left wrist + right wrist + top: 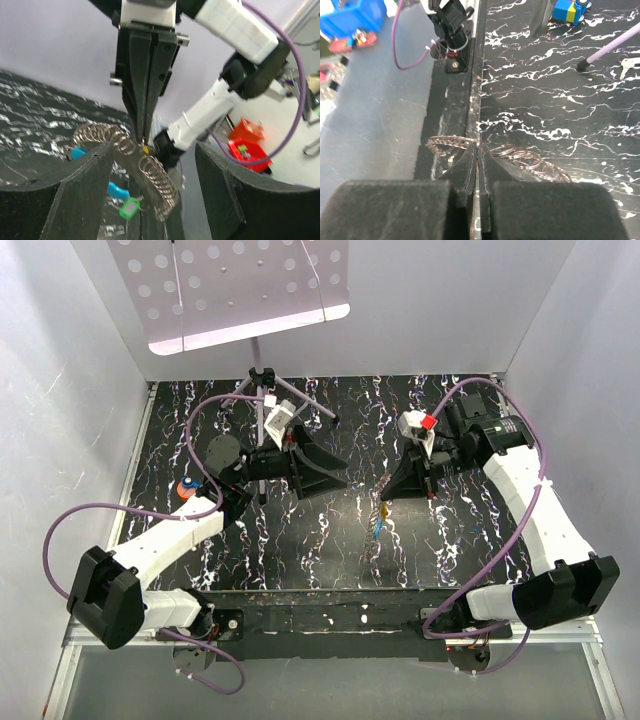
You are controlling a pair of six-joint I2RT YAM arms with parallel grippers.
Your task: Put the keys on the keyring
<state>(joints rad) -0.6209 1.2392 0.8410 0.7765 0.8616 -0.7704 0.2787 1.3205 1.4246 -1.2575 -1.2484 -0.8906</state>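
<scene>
Right pincer (477,148) is clamped shut on the chain of rings (520,156), probably to hold it up steady. Just beyond, the left pincer (342,473) gapes open, gripping nothing. At least three keys (378,521) dangle by the chain at the centre of the overhead frame, seemingly already threaded.

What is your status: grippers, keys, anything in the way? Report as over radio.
Right gripper jaws shut on ring chain. Left gripper jaws open, short of the chain. Blue, green and yellow keys near right gripper, attachment unclear. No obstruction seen.
</scene>
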